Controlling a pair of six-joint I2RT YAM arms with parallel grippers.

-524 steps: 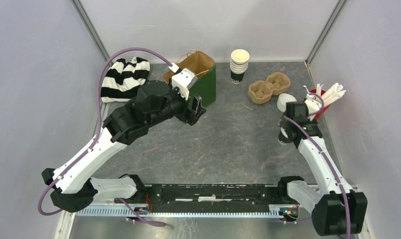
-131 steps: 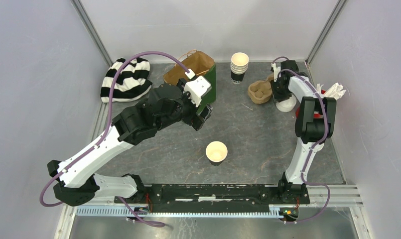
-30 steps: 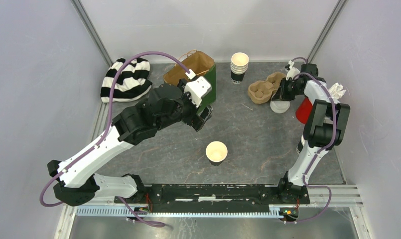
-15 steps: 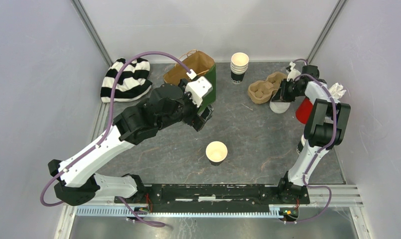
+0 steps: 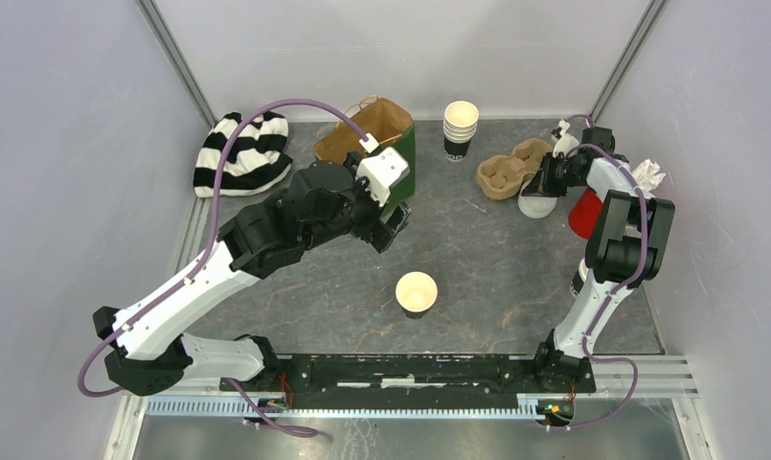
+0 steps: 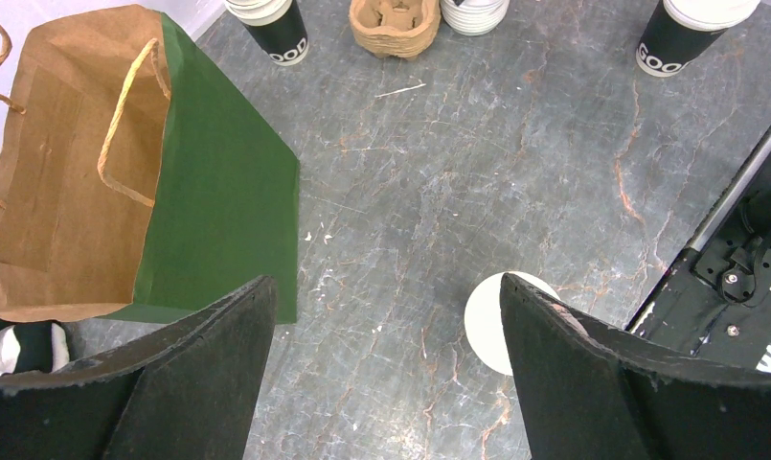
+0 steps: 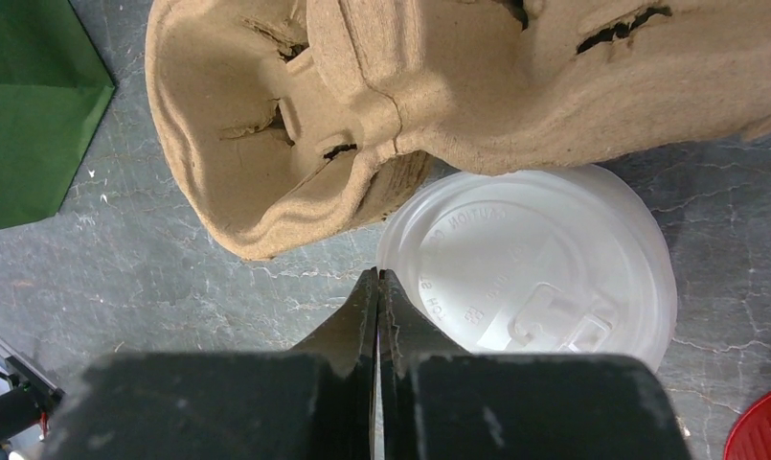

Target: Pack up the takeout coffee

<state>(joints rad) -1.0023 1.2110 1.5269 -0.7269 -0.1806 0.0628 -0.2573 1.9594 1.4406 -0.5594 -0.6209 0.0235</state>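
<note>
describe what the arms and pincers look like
The left arm and right arm have white links with black joints; a purple cable trails along each. The left pincer and right pincer are flat, black and wedge-shaped.

Red cup (image 7: 769, 436) cut off at corner; cup stack (image 6: 276, 27) & lids (image 6: 474, 13) cropped at top.

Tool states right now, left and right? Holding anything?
Left tool: open, holding nothing.
Right tool: closed, tips at the rim of the white lid; grip on it cannot be told.
</note>
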